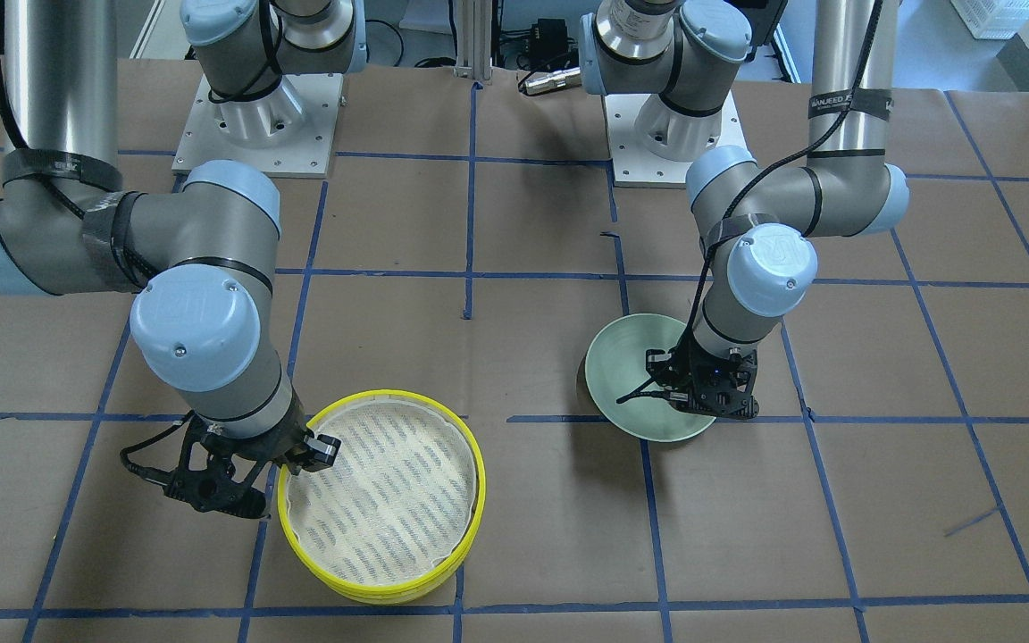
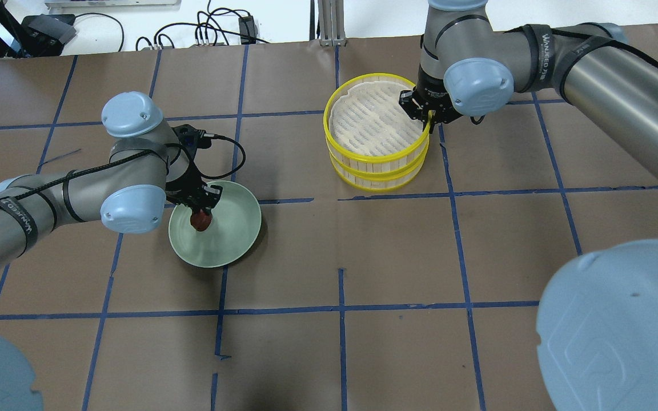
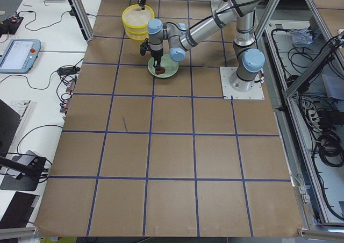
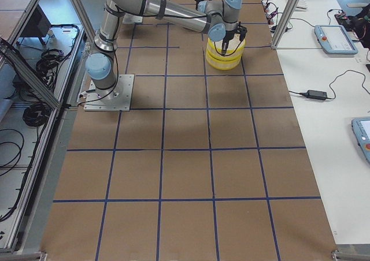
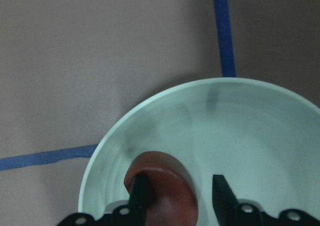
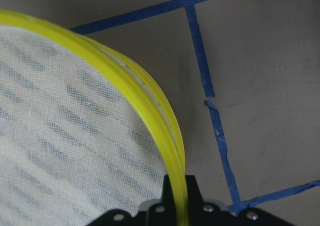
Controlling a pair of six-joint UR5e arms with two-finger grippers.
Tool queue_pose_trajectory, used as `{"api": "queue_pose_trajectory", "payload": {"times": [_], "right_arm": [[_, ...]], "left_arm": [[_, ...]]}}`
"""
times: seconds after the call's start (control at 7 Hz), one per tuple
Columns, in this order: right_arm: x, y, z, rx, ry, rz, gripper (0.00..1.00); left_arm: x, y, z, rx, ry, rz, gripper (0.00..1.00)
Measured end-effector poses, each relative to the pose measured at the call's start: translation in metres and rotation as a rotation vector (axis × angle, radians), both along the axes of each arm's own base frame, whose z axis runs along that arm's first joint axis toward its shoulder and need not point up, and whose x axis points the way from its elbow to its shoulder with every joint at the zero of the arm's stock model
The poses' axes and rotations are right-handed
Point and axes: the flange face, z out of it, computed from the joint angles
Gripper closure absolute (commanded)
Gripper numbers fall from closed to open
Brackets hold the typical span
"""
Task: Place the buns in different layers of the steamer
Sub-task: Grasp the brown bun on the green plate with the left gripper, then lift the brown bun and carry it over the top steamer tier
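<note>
The dark reddish-brown bun (image 2: 200, 221) lies on the pale green plate (image 2: 237, 228). My left gripper (image 2: 202, 210) hangs over it, open. In the left wrist view the bun (image 5: 165, 186) sits between the fingers; one finger overlaps it and the other stands apart from it. The steamer (image 2: 374, 155) is a stack of yellow-rimmed trays, and its top mesh floor is bare. My right gripper (image 2: 429, 119) is shut on the top tray's rim (image 6: 150, 96), one finger inside and one outside. The off-white bun is not in view.
The brown table carries a grid of blue tape lines (image 2: 340, 308). The plate (image 1: 622, 366) and steamer (image 1: 477, 500) stand about one grid square apart. The arm bases (image 1: 255, 125) are at the robot's side of the table.
</note>
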Motion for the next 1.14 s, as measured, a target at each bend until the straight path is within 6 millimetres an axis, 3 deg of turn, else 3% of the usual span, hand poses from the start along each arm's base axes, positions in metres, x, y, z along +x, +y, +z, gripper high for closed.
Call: {"api": "queue_pose_trajectory", "payload": {"times": [0.29,0.43,0.86,1.14], "right_arm": [[-0.001,0.001,0.007,-0.009,-0.003,0.011,0.82],[-0.004,0.001,0.01,-0.013,-0.002,0.033,0.83],[-0.011,0.006,0.005,0.003,-0.012,0.04,0.82],[-0.011,0.006,0.006,-0.006,-0.017,0.037,0.82]], "left_arm": [[-0.003,-0.004,0.016,-0.034,-0.005,0.052,0.98],[-0.016,-0.007,0.031,-0.056,-0.005,0.101,0.98],[-0.099,-0.021,0.116,-0.082,0.012,0.205,0.98],[-0.136,-0.026,0.16,-0.079,0.029,0.265,0.98]]}}
